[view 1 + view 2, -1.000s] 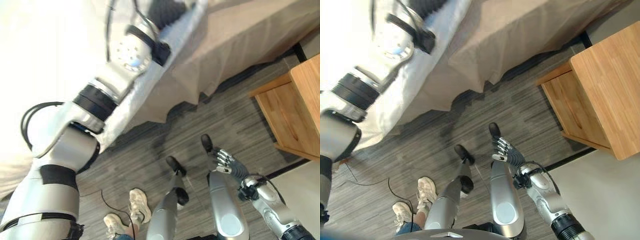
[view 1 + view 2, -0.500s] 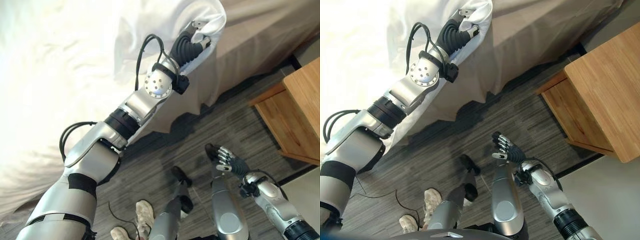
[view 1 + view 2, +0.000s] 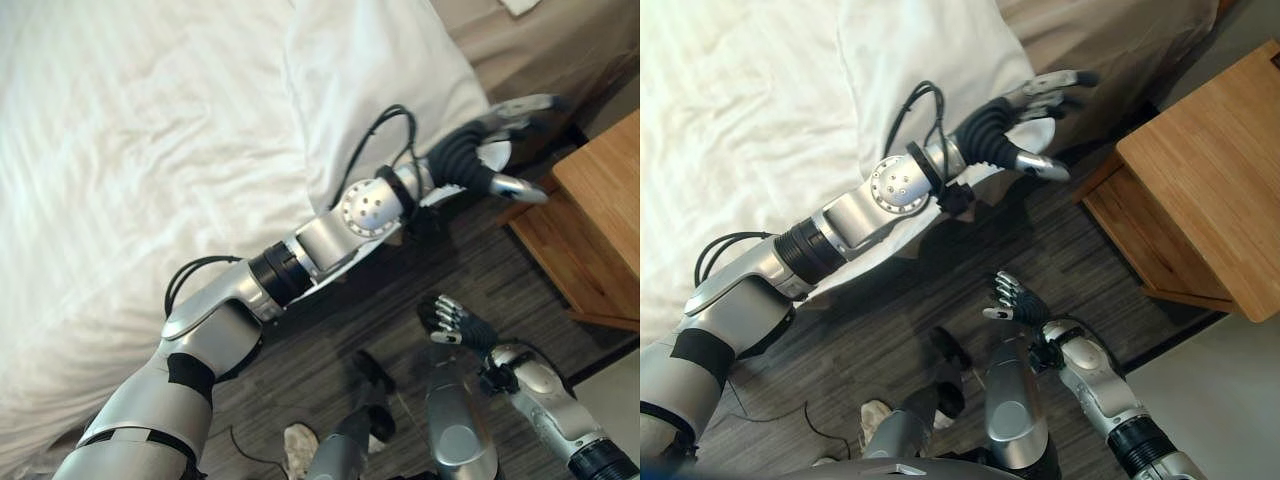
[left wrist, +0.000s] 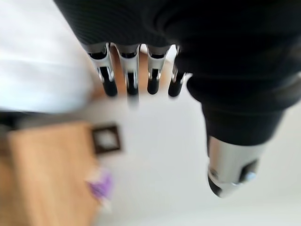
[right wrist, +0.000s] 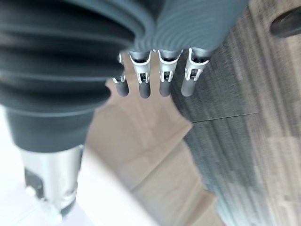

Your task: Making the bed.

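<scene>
Here the left hand [image 3: 1025,125] reaches out past the corner of the bed [image 3: 730,120], its fingers [image 3: 1060,80] straight and spread, the thumb standing apart, nothing held in it. Its palm hangs above the gap between the bed and the wooden nightstand [image 3: 1200,180], just off the tip of the white duvet [image 3: 150,150]. The duvet lies rumpled over the mattress, and one corner [image 3: 390,90] of it folds down toward the bed's edge, with the left forearm crossing over its lower edge. Past that corner a beige bed skirt [image 3: 1110,40] drapes down to the grey striped floor [image 3: 870,340]. The nightstand stands beside the bed, close to the outstretched fingertips but apart from them. The right hand [image 3: 1012,300] hangs low over the floor, well apart from the bed, its fingers relaxed and loosely parted, empty. In the right wrist view those fingers [image 5: 162,77] point down over the floor [image 5: 235,117] and a fold of the beige skirt [image 5: 141,150]. In the left wrist view the left fingers [image 4: 129,77] extend straight, with white cloth [image 4: 42,61] and pale wood [image 4: 51,169] beyond them.
</scene>
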### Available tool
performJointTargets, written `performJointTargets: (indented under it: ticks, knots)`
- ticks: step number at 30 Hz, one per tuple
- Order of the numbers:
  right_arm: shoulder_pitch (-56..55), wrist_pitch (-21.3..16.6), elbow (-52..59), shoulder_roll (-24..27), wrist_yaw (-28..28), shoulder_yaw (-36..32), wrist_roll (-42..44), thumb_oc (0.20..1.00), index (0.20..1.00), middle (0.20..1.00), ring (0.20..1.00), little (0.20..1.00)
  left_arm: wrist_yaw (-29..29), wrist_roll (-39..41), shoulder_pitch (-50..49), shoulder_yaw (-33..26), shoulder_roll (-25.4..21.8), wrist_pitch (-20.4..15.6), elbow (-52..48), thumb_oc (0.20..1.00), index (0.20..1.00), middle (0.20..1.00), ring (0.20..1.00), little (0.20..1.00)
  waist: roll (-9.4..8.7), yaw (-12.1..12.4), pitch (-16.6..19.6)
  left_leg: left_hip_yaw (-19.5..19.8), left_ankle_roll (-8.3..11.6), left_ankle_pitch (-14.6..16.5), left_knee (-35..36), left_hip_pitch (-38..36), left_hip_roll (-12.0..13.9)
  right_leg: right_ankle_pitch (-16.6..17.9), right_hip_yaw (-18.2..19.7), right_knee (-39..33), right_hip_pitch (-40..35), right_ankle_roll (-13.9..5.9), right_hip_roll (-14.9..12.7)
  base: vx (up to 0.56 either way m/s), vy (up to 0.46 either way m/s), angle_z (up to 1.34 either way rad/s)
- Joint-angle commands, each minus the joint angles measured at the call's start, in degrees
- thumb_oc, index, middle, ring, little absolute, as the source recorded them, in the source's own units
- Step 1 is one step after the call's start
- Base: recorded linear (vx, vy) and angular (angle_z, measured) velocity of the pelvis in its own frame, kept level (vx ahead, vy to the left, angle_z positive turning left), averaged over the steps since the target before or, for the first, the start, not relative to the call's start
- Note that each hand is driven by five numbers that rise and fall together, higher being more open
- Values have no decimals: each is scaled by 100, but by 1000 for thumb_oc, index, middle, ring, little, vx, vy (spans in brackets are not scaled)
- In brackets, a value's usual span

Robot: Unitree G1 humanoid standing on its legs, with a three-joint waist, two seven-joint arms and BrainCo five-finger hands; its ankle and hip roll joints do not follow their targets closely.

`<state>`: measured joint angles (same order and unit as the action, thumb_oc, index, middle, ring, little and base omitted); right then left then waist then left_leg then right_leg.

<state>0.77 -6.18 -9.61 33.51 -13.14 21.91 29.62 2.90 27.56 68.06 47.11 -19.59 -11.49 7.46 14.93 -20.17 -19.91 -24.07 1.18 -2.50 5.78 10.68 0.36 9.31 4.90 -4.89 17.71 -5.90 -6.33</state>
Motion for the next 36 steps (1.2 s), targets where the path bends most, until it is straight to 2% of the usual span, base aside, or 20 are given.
performJointTargets:
  ticks: [1, 6, 8, 11, 12, 19, 20, 26, 27, 36]
  knots:
    - [-607, -123, 362, 380, -135, -65, -125, 1000, 1000, 1000, 1000, 1000, 161, 477, 409, -133, 613, -345, 328, 1000, 1000, 1000, 1000, 1000, 356, -128, 687, 322, 387, 129, -78, -618, 236, -513, -212, 251, -163, -31, 263, 22, -15, 9]
    - [-745, -114, 361, 361, -173, -74, -386, 1000, 1000, 1000, 1000, 1000, 318, 1225, 247, -280, 281, -422, -164, 1000, 1000, 1000, 1000, 1000, 359, 14, 941, 435, 392, 146, -78, -789, 231, -574, -302, 215, -430, -24, 247, 15, -20, 9]
    - [-828, -119, 370, 317, -200, -96, -333, 1000, 1000, 1000, 1000, 1000, 214, 1293, 253, -364, 99, -461, -172, 1000, 1000, 1000, 1000, 1000, 353, 60, 999, 462, 393, 140, -78, -805, 225, -578, -333, 193, -482, -23, 249, 0, 0, 0]
    - [-981, -140, 340, 274, -237, -185, -335, 1000, 1000, 1000, 1000, 1000, -14, 1026, 433, -591, -532, -551, 54, 1000, 1000, 1000, 1000, 1000, 344, 168, 1077, 522, 398, 120, -78, -805, 220, -576, -380, 178, -513, -25, 231, -8, -11, 1]
    - [-1077, -141, 270, 234, -266, -225, -320, 1000, 1000, 1000, 1000, 1000, -192, 917, 446, -797, -949, -588, 414, 1000, 1000, 1000, 1000, 1000, 336, 227, 1099, 534, 403, 101, -78, -792, 216, -572, -404, 175, -509, -25, 224, -26, -22, 8]
    - [-1202, -173, 154, 192, -278, -340, -285, 1000, 1000, 1000, 1000, 1000, -623, 212, 452, -1079, -1533, -470, 1403, 1000, 1000, 1000, 1000, 1000, 316, 252, 967, 509, 419, 55, -78, -734, 232, -564, -385, 232, -398, -12, 252, -26, -14, 9]
    - [-1212, -176, 105, 177, -273, -378, -241, 1000, 1000, 1000, 1000, 1000, -713, -177, 470, -1086, -1665, -405, 1636, 1000, 1000, 1000, 1000, 1000, 310, 242, 899, 491, 427, 42, -78, -696, 246, -550, -367, 246, -328, -8, 270, -40, -18, -1]
    - [-1191, -225, 103, 168, -272, -472, -186, 1000, 1000, 1000, 1000, 1000, -787, -800, 380, -1035, -1854, -361, 1804, 1000, 1000, 1000, 1000, 1000, 276, 239, 776, 429, 440, 21, -78, -633, 303, -546, -319, 299, -213, -2, 326, -12, -12, -3]
    - [-1160, -247, 105, 183, -281, -439, -193, 1000, 1000, 1000, 1000, 1000, -823, -1101, 392, -979, -1862, -342, 1871, 1000, 1000, 1000, 1000, 1000, 274, 234, 736, 405, 443, 19, -78, -616, 314, -548, -290, 312, -176, 0, 348, -5, -17, -6]
    - [-1138, -314, 190, 247, -258, -378, -139, 1000, 1000, 1000, 1000, 1000, -1184, -1596, 388, -1106, -1703, -313, 2067, 1000, 1000, 1000, 1000, 1000, 216, 207, 513, 373, 446, -11, -78, -442, 332, -512, -242, 382, 93, 6, 389, -19, -17, -7]
